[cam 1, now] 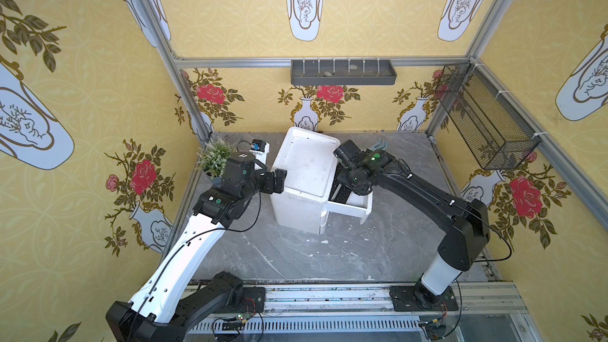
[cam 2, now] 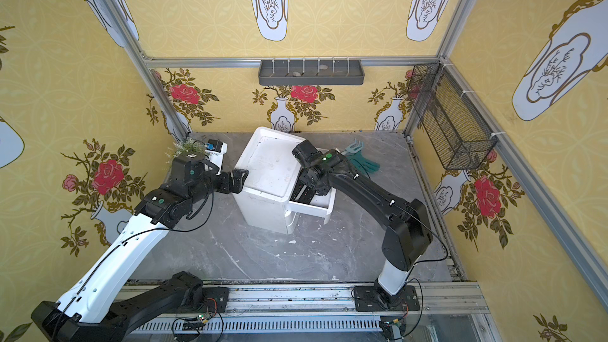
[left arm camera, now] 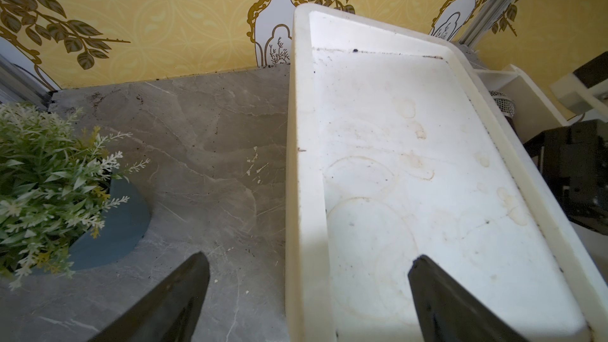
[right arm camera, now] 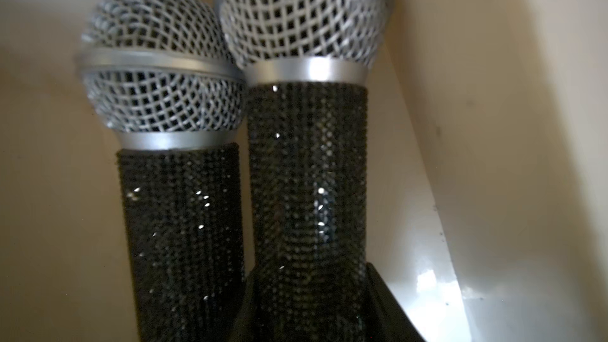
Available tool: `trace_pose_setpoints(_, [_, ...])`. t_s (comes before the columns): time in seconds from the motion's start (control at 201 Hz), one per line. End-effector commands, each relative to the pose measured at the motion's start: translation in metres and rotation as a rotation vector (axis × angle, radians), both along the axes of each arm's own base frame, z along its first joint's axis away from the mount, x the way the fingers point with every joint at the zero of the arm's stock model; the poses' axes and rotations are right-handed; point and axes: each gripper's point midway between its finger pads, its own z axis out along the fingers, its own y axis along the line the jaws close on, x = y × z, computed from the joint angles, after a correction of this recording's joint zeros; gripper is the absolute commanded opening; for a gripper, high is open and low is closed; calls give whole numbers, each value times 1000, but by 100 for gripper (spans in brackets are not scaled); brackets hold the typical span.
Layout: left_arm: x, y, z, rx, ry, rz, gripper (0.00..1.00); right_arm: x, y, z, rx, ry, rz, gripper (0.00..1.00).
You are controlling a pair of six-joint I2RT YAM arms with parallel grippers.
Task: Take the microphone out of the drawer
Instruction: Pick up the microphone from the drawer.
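Since the inspection runs left to right, it starts with the potted plant at 10 o'clock of the white cabinet; it plays no part. Next, the left tool hangs spread wide and empty, one finger on either side of the cabinet's 9 o'clock rim. On the cabinet's 4 o'clock side the top drawer stands open over the grey surface, and the right tool is down inside it. The right wrist view shows two microphones side by side in the drawer, their heads touching. The microphone is pinched low on its handle between the tool's fingers, with the second microphone along one flank and the drawer wall close on the other. Assessment: the body looks rigid and of moderate weight, biased toward the head. The beaded black handle should give good friction, while the silver mesh grille would likely dent under pressure. The hold belongs on the handle, preferably nearer the head for balance. Risk noted: the neighbour may drag along on lift. A green glove lies beyond at 2 o'clock, uninvolved.
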Motion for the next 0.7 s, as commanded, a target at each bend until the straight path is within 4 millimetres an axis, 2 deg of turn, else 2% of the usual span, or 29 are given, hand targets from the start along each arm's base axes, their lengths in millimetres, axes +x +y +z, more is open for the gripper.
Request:
trace_pose_setpoints(0.0, [3,0,1,3,-17,1,100,1,-7,4,-32,-23,-12,37])
trace_pose_setpoints(0.11, [4,-1,0,5,-13,1,100,3,-8,11,-27,-51,-10,33])
trace_pose_setpoints(0.473, [6,3,-18,49,7,7,100,11,-12,34,-25,-125,1,28])
trace_pose_setpoints(0.697, [7,3,-22,53,8,12,100,14,-16,45,-38,-171,2,26])
